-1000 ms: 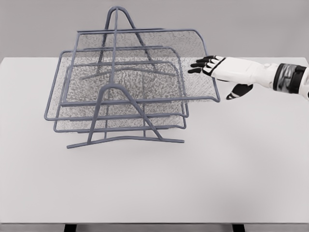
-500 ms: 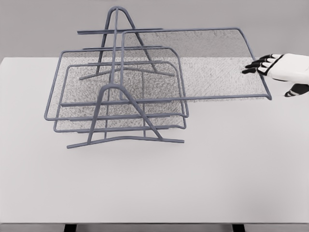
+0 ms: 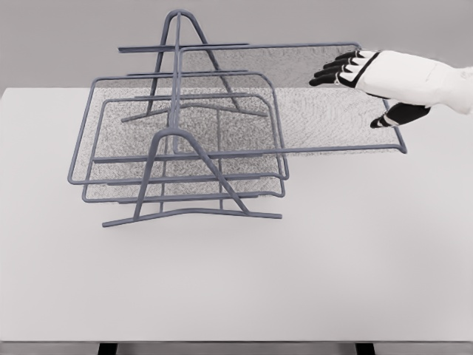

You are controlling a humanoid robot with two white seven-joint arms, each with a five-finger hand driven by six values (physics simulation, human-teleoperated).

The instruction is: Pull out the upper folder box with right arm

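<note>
The upper folder box (image 3: 325, 96) juts well out of the wire rack (image 3: 177, 140) toward the worktop's (image 3: 295, 281) right edge, only its left end between the rack's rails. The right hand (image 3: 369, 78) hovers over its far right corner, fingers spread and thumb dropped below, gripping nothing. A careless push there could tip the overhanging tray or drag it clear of its rails.

Simulated office-like desk, plain white table (image 3: 310, 281), wire tray rack (image 3: 177, 140), grey backdrop
</note>
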